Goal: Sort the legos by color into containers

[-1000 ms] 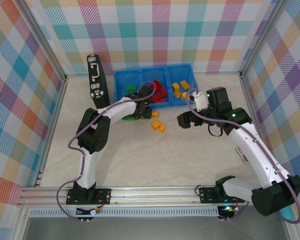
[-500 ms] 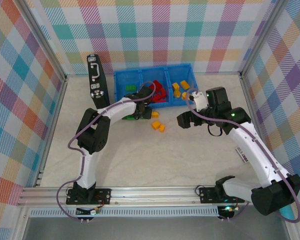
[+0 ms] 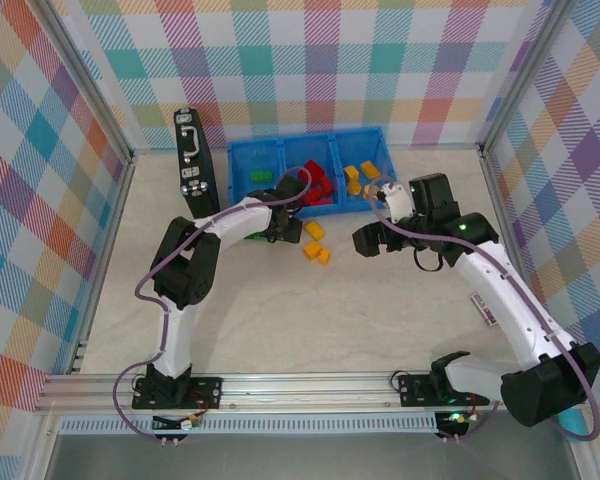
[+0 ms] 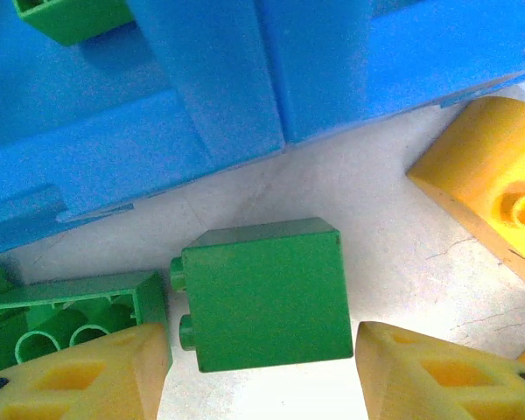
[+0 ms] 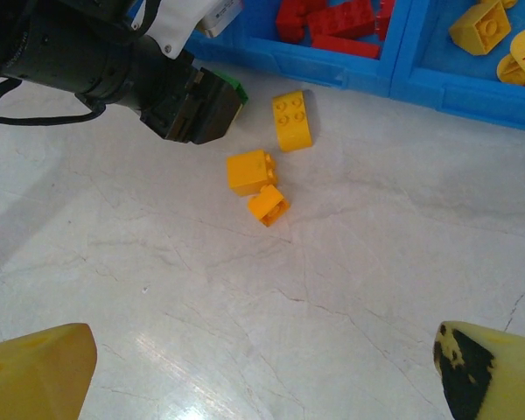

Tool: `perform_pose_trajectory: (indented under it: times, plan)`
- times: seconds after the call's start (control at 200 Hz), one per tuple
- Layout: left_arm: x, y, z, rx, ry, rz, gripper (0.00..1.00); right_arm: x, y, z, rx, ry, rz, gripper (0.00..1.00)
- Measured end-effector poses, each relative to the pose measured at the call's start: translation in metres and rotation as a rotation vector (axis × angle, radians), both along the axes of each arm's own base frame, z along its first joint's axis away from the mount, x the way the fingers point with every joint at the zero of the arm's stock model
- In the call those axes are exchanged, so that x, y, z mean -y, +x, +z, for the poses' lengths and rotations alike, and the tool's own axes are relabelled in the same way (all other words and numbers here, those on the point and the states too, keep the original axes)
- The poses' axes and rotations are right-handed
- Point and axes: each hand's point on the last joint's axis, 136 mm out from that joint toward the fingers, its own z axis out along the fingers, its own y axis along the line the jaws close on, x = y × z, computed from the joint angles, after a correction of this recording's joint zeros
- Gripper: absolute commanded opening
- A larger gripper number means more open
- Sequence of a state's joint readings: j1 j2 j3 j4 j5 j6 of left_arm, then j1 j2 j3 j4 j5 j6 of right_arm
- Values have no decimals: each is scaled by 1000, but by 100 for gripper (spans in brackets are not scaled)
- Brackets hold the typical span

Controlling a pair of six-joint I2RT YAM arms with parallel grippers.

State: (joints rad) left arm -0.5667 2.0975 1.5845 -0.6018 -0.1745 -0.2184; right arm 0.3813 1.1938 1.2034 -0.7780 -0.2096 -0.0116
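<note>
Top: the blue tray (image 3: 242,152) stands at the rear of the bench (image 3: 280,320), yellow bricks (image 3: 314,231) loose before it. Left wrist: the left end effector (image 4: 262,376) gapes around a green brick (image 4: 267,293); a second green brick (image 4: 70,319) beside one finger (image 4: 79,376) could jam closure. Right wrist: the right end effector (image 5: 262,367) hangs open.

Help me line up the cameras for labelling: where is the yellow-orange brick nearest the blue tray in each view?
Top external: yellow-orange brick, centre, just below the blue tray.
Left wrist: right edge, partly cropped.
Right wrist: upper middle.
Shared landmark: the blue tray.
</note>
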Motion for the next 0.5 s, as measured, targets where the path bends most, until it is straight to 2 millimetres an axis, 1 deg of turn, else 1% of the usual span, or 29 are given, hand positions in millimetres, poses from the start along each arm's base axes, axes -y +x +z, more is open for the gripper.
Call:
perform_pose_trajectory:
  times: [0.33, 0.5]
  plan:
    - [-1, 0, 0, 2, 9, -4, 59, -1, -1, 0, -3, 5, 5, 99]
    - [3, 4, 3, 13, -5, -6, 56, -1, -1, 0, -3, 5, 5, 99]
